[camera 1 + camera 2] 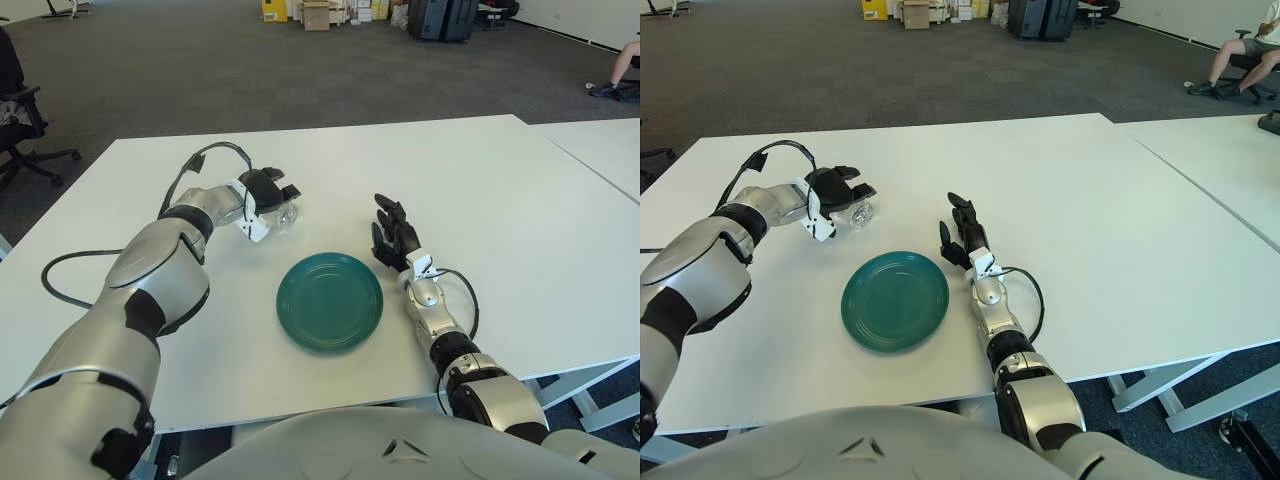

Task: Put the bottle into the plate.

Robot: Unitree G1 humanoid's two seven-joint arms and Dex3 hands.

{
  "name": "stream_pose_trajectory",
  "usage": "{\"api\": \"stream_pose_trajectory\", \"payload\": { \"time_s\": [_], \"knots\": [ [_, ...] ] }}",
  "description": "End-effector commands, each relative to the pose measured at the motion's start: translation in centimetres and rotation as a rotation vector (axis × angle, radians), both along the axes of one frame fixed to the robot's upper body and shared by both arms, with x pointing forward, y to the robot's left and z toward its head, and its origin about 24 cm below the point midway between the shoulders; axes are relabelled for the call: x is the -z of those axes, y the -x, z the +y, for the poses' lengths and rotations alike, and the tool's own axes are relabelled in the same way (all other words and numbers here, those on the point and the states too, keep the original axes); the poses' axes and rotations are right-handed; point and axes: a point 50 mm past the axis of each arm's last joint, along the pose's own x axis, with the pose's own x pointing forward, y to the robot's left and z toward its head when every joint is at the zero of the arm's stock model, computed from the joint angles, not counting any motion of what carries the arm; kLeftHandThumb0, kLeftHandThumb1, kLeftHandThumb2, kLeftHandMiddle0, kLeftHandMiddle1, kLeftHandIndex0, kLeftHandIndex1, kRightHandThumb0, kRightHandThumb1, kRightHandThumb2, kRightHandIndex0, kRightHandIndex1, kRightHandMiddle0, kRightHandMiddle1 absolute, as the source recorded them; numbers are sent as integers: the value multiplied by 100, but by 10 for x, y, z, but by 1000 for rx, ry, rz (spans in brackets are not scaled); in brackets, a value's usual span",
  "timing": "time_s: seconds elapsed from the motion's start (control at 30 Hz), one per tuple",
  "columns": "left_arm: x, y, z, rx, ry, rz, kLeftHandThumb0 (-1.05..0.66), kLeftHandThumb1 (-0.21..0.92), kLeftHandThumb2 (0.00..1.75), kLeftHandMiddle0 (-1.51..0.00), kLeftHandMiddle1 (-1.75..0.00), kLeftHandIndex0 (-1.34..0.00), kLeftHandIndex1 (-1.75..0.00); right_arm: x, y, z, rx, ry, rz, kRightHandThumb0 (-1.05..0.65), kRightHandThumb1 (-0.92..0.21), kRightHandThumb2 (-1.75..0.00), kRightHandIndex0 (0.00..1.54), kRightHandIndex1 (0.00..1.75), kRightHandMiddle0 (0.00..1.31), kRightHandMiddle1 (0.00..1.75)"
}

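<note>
the left hand (pixel 266 190) is curled over a clear bottle (pixel 281 213), its dark fingers wrapped across the top and the white palm piece pressed against the near side, so the hand is closed on it. the bottle lies on its side left of the desk's middle, toward the back, its round end turned toward the camera. whether it touches the desk surface or is lifted just clear cannot be told. most of the bottle's body is hidden under the fingers, and its cap end is not visible.

the green plate (pixel 330 301) sits flat near the front middle of the desk, apart from the bottle, nearer the camera and to the right of it.

the right hand (pixel 395 236) shows just beside the plate's right rim, fingers loosely spread and pointing away from the robot, holding nothing.

a black cable (pixel 200 160) loops over the left wrist.
</note>
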Motion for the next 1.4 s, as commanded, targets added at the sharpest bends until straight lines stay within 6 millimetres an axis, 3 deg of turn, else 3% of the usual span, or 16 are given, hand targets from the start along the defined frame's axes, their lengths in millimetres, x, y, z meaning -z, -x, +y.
{"api": "stream_pose_trajectory", "payload": {
  "time_s": [0.0, 0.43, 0.8, 1.37],
  "knots": [
    [4, 2, 0, 2, -16, 2, -100, 92, 6, -28, -1, 0, -44, 24, 19, -12, 41, 34, 112, -79, -92, -80, 18, 0, 0, 49],
    [9, 4, 1, 3, -37, 1, -98, 91, 8, -32, -2, 0, -45, 26, 18, -12, 67, 46, 143, -77, -92, -79, 19, 1, 0, 48],
    [1, -1, 9, -23, -52, -43, -95, 90, 6, -33, -2, 0, -47, 25, 19, -15, 37, 37, 116, -79, -92, -80, 17, 0, 0, 51],
    [-1, -2, 24, -127, -37, -80, -86, 87, 3, -40, -4, 0, -63, 26, 20, -16, 61, 28, 144, -73, -92, -78, 20, 2, 0, 48]
  ]
}}
